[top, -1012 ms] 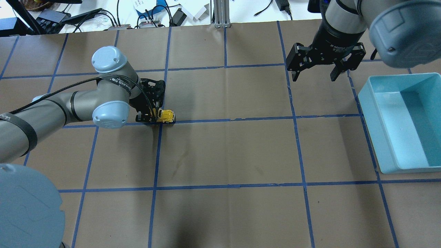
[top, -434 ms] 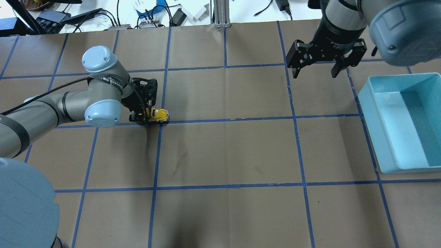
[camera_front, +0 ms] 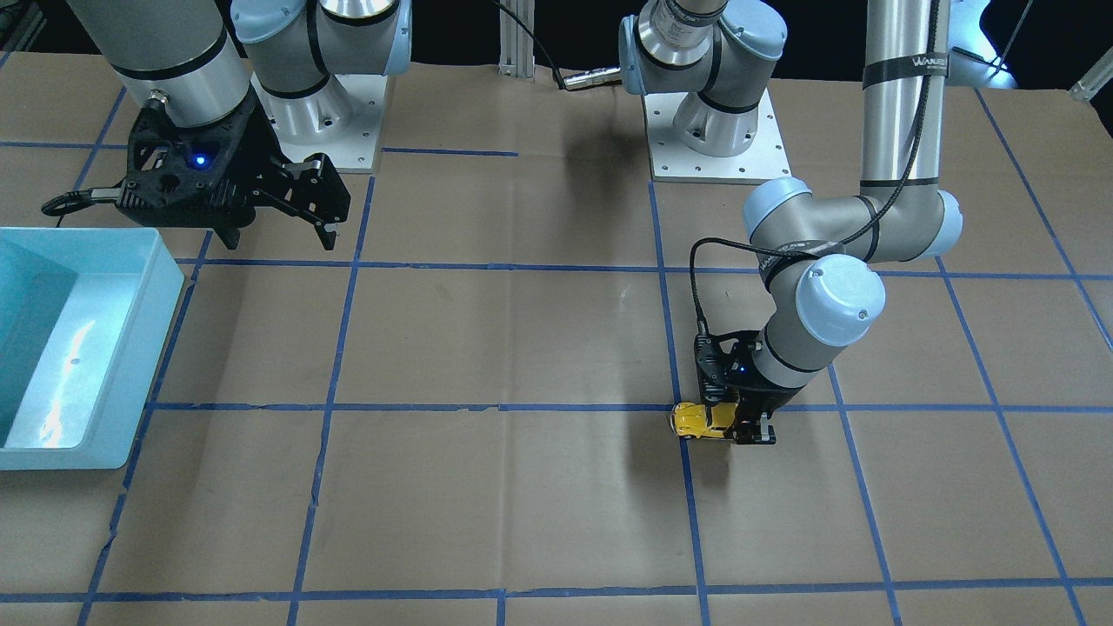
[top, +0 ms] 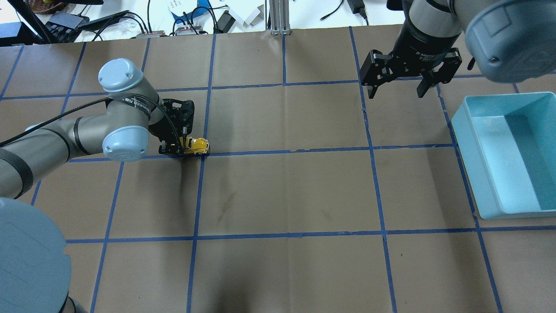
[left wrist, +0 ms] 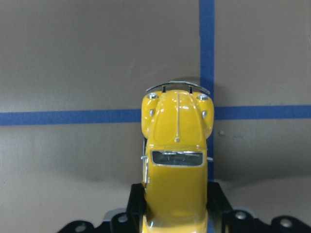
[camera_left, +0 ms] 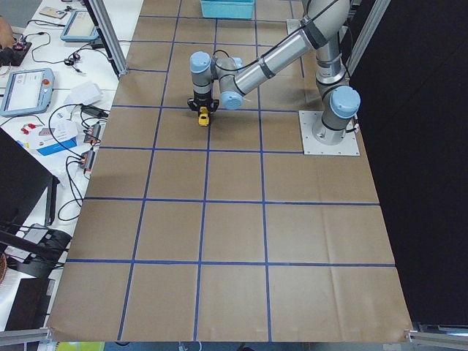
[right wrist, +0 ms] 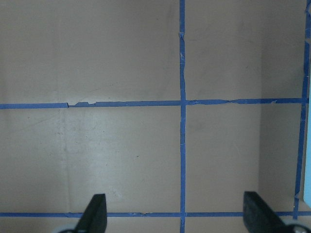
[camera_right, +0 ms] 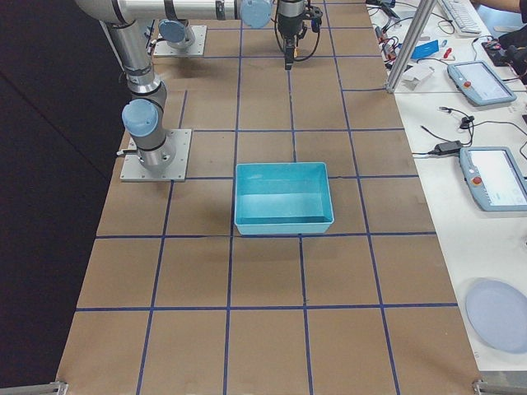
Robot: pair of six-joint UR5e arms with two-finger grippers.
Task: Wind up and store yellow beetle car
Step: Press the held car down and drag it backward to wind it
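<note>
left gripper [top: 181, 148] has dragged the clamped yellow beetle car [top: 198, 145] backward

My left arm [top: 82, 130] and right arm [camera_front: 156, 35]: silver-grey tubes, pale blue joint caps [top: 123, 145]. Black cable [camera_front: 694, 287] banded along the left, white lettering on the bands. Left gripper [camera_front: 746, 430] and right gripper [top: 395, 94] matte black, blue LED [camera_front: 201, 160] on the right mount. Square white base plates [camera_front: 748, 165], screwed down

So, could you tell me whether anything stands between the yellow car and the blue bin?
Nothing visible does: only bare taped paper lies between the yellow beetle car in the left gripper and the blue bin.
</note>
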